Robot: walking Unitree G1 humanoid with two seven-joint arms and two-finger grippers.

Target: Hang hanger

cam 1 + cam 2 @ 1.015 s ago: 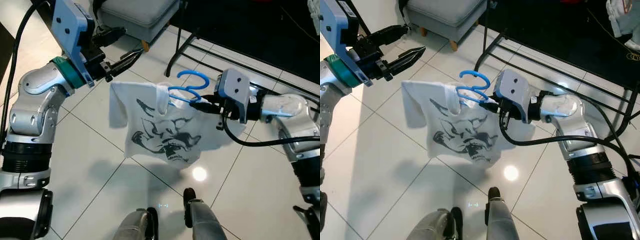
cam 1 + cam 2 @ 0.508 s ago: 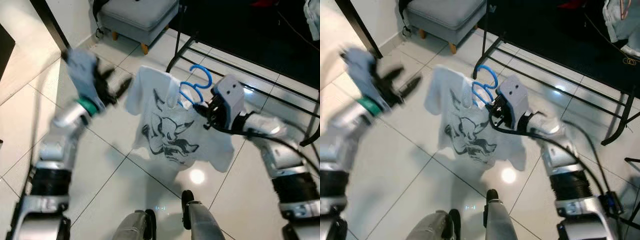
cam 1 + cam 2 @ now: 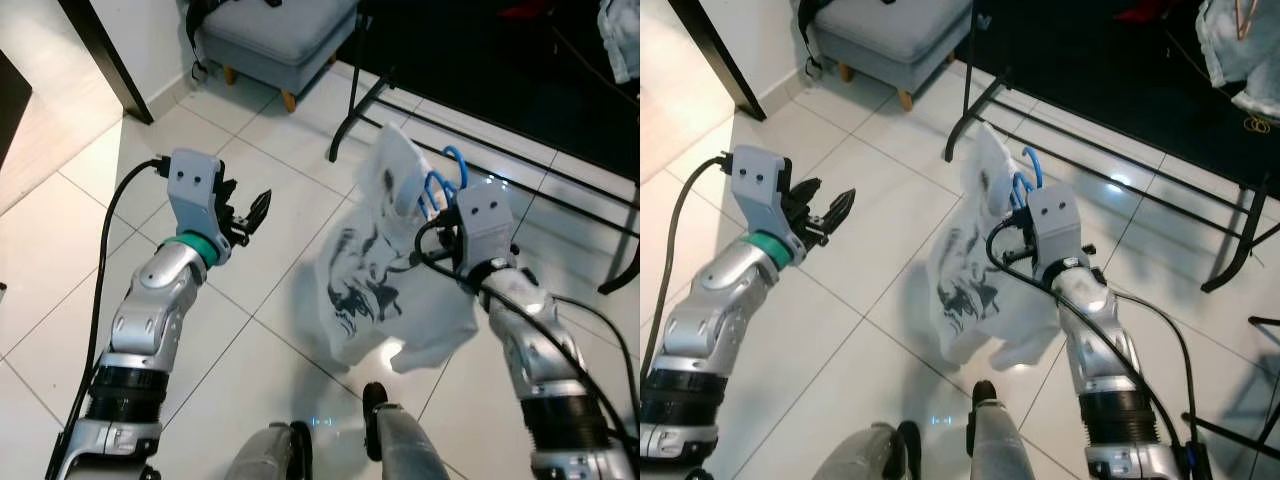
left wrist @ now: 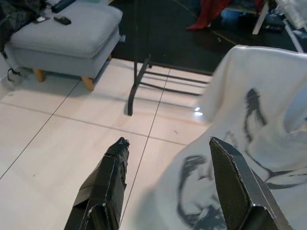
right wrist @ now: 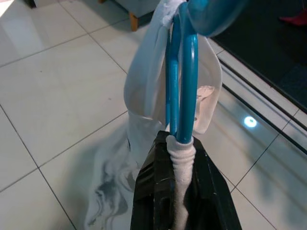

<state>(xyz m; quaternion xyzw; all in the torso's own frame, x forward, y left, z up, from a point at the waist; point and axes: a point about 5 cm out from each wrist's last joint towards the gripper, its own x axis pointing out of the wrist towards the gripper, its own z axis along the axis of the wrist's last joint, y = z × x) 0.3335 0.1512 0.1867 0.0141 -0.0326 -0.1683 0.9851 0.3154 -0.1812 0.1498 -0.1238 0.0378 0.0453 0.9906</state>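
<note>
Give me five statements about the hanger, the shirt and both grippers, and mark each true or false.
1. The right gripper is clamped on the blue hanger. True.
2. The white T-shirt lies flat on the floor. False: it hangs from the hanger, held up in the air.
3. The left gripper is open and holds nothing. True.
4. The hanger's hook is already over the black rack. False: the hanger is in the gripper, short of the rack.
5. The grey footstool stands on the tiled floor, beyond the left arm. True.
</note>
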